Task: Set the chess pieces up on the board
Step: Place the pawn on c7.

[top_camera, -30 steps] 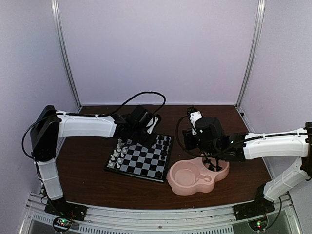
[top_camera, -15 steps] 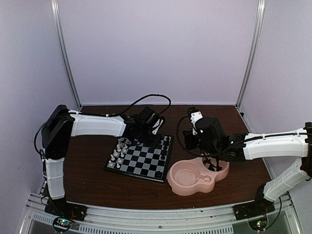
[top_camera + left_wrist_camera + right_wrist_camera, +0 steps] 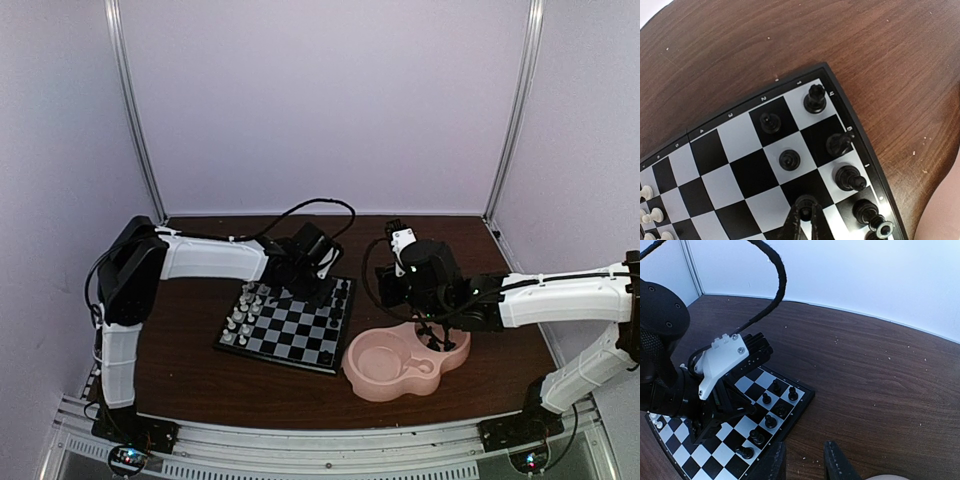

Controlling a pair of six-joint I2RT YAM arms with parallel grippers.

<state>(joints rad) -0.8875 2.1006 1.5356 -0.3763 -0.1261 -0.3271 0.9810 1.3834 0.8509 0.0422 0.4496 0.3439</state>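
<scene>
The board (image 3: 290,330) lies mid-table, with white pieces (image 3: 243,310) at its left end and black pieces (image 3: 336,292) at its right end. My left gripper (image 3: 302,282) hangs over the board's far right part. In the left wrist view it (image 3: 805,220) is shut on a black pawn (image 3: 805,204) that stands on a dark square, with several black pieces (image 3: 849,177) beside it along the board's (image 3: 735,140) edge. My right gripper (image 3: 432,335) is open and empty above the pink dish's far rim. Its fingers (image 3: 775,462) frame bare table beside the board's corner (image 3: 745,385).
The pink double-bowl dish (image 3: 385,385) sits right of the board and holds a few dark pieces under my right gripper. Its rim shows in the left wrist view (image 3: 946,210). My left wrist (image 3: 722,360) covers much of the board in the right wrist view.
My left arm has shifted a little right along the board's far side, toward the black end. My right arm has not moved.
</scene>
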